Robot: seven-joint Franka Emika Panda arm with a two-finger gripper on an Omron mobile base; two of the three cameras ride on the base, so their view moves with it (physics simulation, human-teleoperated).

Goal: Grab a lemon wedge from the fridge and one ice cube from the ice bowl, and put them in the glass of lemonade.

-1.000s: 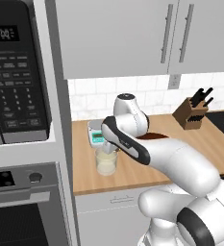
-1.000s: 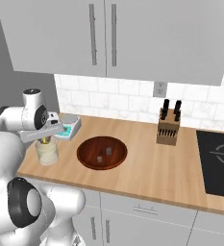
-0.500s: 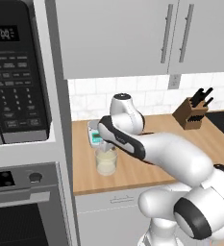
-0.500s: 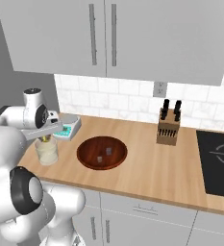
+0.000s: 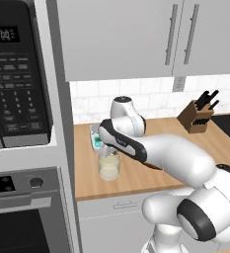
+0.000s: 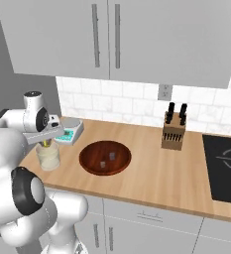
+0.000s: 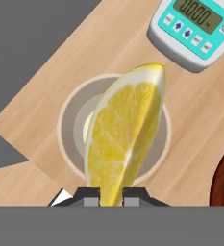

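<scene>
Pincer (image 7: 111,196) clenched on wedge (image 7: 123,139), poised directly above glass (image 7: 68,120) at table's left end. Next, probably: release wedge; bowl (image 6: 105,158) ice untouched.

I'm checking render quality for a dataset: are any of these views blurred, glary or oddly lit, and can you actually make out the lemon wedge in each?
Hand view: sharp, flat even light, no glare; the lemon wedge looms large over the glass of lemonade. Left base view: soft, low detail; the arm hides the wedge. Right base view: soft shadows, wedge just a yellow speck under the hand.
</scene>
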